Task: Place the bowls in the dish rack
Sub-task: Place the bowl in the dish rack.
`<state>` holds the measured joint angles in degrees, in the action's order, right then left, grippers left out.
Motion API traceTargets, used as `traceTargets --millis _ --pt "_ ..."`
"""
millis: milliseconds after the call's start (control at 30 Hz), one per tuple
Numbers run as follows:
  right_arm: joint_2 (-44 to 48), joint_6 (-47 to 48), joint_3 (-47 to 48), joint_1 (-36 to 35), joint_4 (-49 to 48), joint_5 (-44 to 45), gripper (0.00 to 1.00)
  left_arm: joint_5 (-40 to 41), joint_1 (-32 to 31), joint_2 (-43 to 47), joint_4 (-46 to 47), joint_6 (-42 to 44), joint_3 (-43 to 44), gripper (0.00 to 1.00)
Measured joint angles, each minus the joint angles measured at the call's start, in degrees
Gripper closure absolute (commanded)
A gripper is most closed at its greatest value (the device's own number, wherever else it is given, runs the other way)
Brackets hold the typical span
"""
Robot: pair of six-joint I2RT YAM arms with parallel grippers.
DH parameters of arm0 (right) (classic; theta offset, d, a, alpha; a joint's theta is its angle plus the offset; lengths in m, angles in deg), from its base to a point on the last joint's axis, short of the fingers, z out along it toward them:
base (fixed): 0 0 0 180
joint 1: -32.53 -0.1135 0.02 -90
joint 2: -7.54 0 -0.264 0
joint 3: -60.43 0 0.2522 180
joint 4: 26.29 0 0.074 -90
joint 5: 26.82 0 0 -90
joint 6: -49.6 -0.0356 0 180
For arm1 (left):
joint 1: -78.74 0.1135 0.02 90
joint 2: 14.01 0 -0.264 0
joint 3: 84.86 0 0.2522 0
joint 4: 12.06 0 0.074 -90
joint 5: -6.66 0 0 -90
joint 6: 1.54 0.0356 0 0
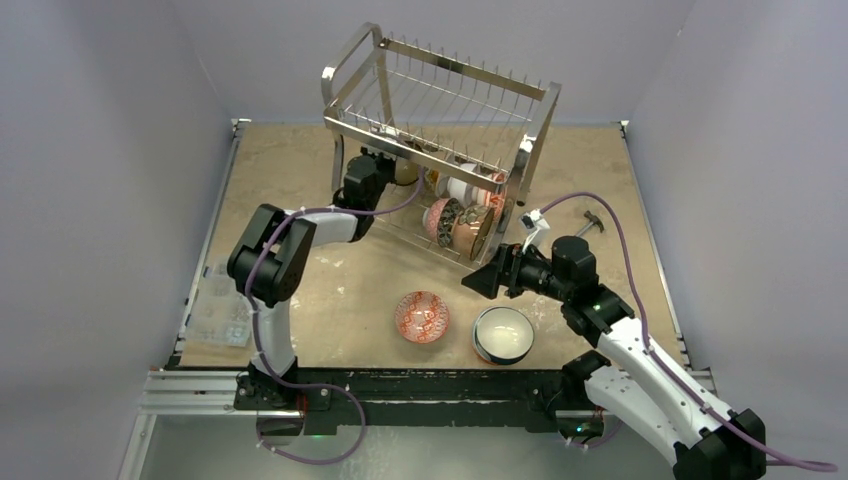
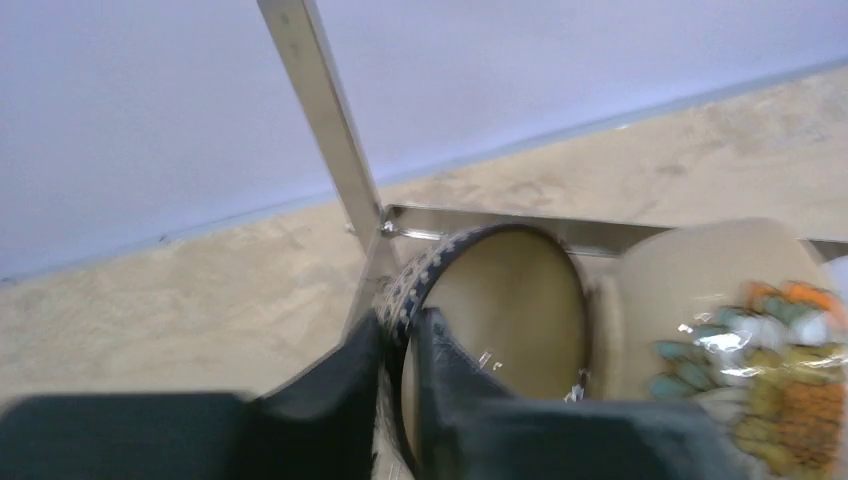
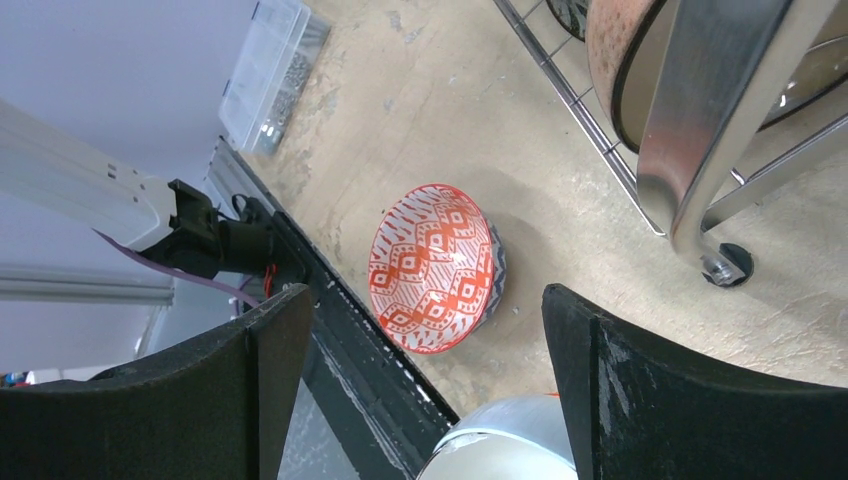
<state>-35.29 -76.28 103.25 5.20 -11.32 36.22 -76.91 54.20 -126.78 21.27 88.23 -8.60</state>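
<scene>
Right gripper spread, glossy red-patterned bowl – left gripper pinching dotted-rim tan bowl, chrome rack

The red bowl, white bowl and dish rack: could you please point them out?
red bowl (image 1: 421, 316), top view, inner centre
white bowl (image 1: 502, 333), top view, inner bottom
dish rack (image 1: 430, 150), top view, front upper rail

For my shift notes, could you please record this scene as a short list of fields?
dish rack: far side of the table, several bowls on edge in its lower tier
left gripper: at the lower tier's left end, closed on the rim of a tan bowl
right gripper: open, holding nothing, above the table near the rack's right end
bowls on table: red-patterned bowl and white bowl, side by side near the arm bases
other items: clear plastic box at the table's left edge
</scene>
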Motion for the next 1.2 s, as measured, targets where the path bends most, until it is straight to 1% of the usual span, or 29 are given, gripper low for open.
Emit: traceTargets --millis 33,133,267,433,600,767,933,1067,1200 --pt "0.00 0.02 0.00 0.02 0.00 0.15 0.13 2.99 -0.59 -0.15 0.61 1.99 0.42 1.00" --pt "0.00 0.09 0.00 0.02 0.00 0.44 0.13 7.23 -1.49 -0.83 -0.02 5.51 2.05 1.00" --pt "0.00 0.13 0.00 0.02 0.00 0.46 0.13 16.26 -5.01 -2.62 0.26 11.08 3.89 1.00" --pt "0.13 0.13 0.02 0.00 0.09 0.50 0.13 22.75 -7.45 -3.37 0.57 15.63 4.68 1.00" --pt "0.09 0.17 0.17 0.00 0.26 0.50 0.13 27.52 -8.44 -3.37 0.44 17.46 4.68 1.00" --pt "0.09 0.37 0.28 0.00 0.26 0.48 0.13 32.92 -9.53 -3.39 1.44 21.22 4.66 1.00" --pt "0.09 0.39 0.28 0.00 0.24 0.48 0.12 36.92 -11.26 -3.74 4.98 27.52 4.66 1.00" --pt "0.09 0.37 0.28 0.02 0.26 0.48 0.12 39.39 -13.18 -5.42 9.84 35.19 5.57 1.00" --pt "0.09 0.37 0.31 0.00 0.26 0.48 0.11 40.09 -14.23 -6.10 10.67 38.40 5.86 1.00"
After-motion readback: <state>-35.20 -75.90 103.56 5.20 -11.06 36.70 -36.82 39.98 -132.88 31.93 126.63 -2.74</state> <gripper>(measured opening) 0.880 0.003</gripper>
